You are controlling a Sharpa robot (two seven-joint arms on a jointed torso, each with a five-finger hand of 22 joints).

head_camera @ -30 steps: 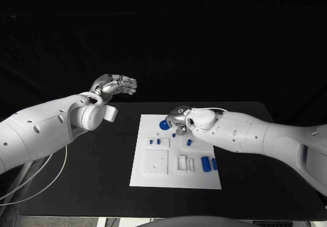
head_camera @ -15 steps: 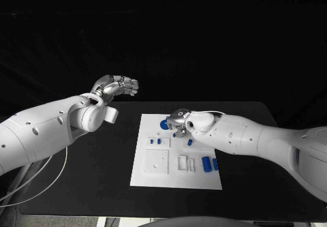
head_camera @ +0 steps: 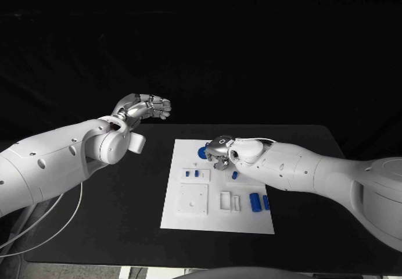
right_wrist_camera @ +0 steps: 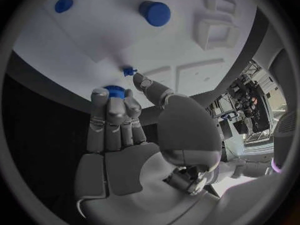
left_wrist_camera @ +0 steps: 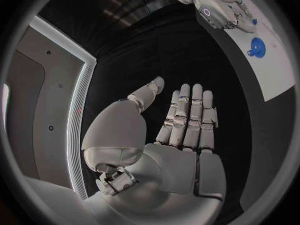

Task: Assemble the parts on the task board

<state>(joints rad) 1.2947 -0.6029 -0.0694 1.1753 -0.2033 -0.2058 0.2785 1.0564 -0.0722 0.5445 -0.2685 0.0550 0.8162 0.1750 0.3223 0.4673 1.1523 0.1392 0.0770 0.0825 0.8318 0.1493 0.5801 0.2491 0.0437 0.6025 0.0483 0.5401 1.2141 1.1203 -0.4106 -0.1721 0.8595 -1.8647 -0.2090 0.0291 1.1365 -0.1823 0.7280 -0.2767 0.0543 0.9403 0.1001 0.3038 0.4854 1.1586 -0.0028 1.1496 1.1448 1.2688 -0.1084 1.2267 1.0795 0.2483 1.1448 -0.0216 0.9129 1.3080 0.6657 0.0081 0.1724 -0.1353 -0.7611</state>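
Parts for the board are mostly still loose, as I read it, so I judge the assembly to be at an early stage. My right hand (head_camera: 221, 152) hangs over the far half of the flat white plastic task board (head_camera: 189, 218). In its wrist view the fingers are bunched in front of a round blue knob, so I take it as not grasped, with a tiny blue stub (right_wrist_camera: 129, 71) just past the thumb tip, apparently on the board. Beside that hand sits that round blue knob (head_camera: 202, 153). Toward the near edge of the board, two blue cylinders (head_camera: 254, 202) lie on their sides, and a pair of small blue pins (head_camera: 191, 173) rests above the white square block (head_camera: 191, 199). My left hand (head_camera: 144, 107) is raised well off the board's far left corner, fingers extended side by side, carrying nothing. Left to do: pick up and seat a peg, then the loose pieces.
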